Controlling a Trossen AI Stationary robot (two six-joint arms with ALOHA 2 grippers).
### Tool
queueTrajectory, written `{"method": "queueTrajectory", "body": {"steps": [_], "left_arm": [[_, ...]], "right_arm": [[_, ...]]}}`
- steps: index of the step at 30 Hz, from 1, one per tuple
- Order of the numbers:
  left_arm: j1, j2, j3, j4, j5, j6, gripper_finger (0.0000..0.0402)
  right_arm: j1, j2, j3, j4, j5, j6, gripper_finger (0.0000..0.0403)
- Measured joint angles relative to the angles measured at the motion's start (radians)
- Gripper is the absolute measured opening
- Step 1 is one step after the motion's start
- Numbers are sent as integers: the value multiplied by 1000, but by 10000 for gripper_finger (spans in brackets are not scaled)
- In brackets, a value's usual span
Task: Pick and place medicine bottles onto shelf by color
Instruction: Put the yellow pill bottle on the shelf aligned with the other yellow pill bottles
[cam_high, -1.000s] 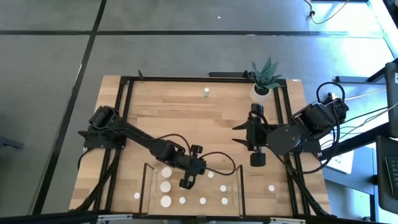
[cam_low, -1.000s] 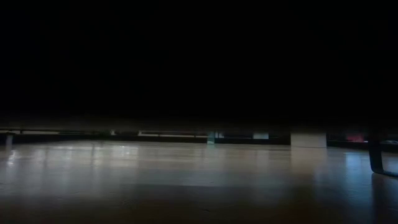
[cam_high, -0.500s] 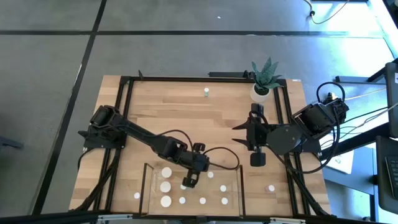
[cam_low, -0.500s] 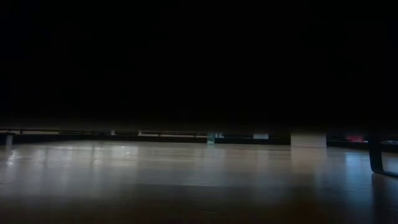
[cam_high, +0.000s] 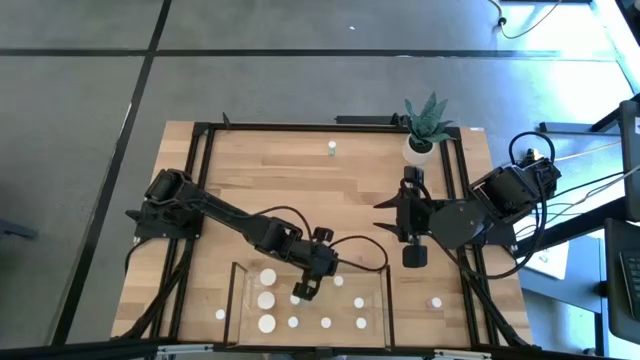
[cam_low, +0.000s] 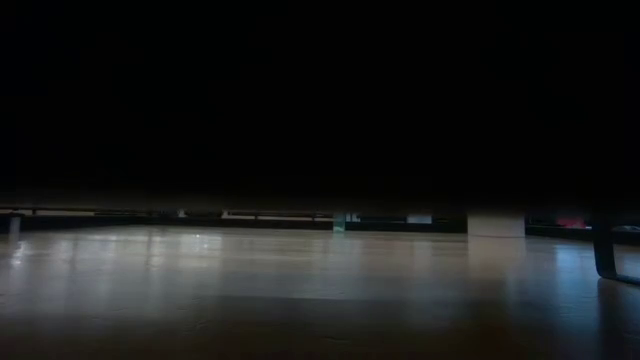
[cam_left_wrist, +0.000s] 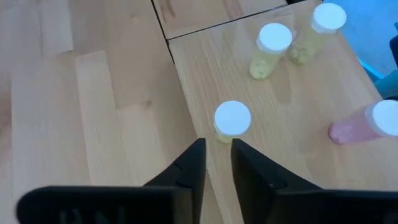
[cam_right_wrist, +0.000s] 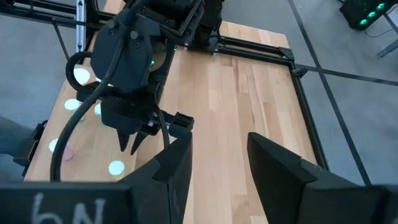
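On the wooden counter (cam_high: 300, 190) the shelf (cam_high: 375, 300) lies flat at the near edge, carrying most of the medicine bottles (cam_high: 267, 299), white caps up; three wide ones stand in a column at its left end and smaller ones are spread along the board. One small bottle (cam_high: 220, 314) stands off the shelf to its left, another (cam_high: 436, 302) off to its right, and a greenish one (cam_high: 331, 149) far back, near the white pot with the spiky plant (cam_high: 424, 125). The left gripper (cam_high: 300, 293) hangs over the shelf's middle; in its wrist view a pale yellow-green bottle (cam_left_wrist: 232, 120) stands just past the fingertips (cam_left_wrist: 198, 155), two more yellowish bottles (cam_left_wrist: 271, 48) beyond it and a pink one (cam_left_wrist: 364, 124) to the side. Its jaws stand a narrow slot apart with nothing between them. The right gripper (cam_high: 414, 257) waits mid-counter, right of the shelf's far corner, jaws apart and empty. A second ago the left gripper sat slightly lower over the shelf, hiding that bottle; since then it has drawn back a little and the cap shows beside it.
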Motion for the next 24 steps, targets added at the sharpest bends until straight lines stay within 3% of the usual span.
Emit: {"method": "queueTrajectory", "body": {"steps": [9, 14, 24], "left_arm": [[1, 0, 0, 15, -26, 12, 117], [1, 0, 0, 18, -87, -13, 117], [0, 0, 0, 18, -88, -76, 118]], "right_arm": [[1, 0, 0, 0, -308, -3, 156], [0, 0, 0, -2, -304, -2, 156], [0, 0, 0, 6, -303, -3, 156]]}}
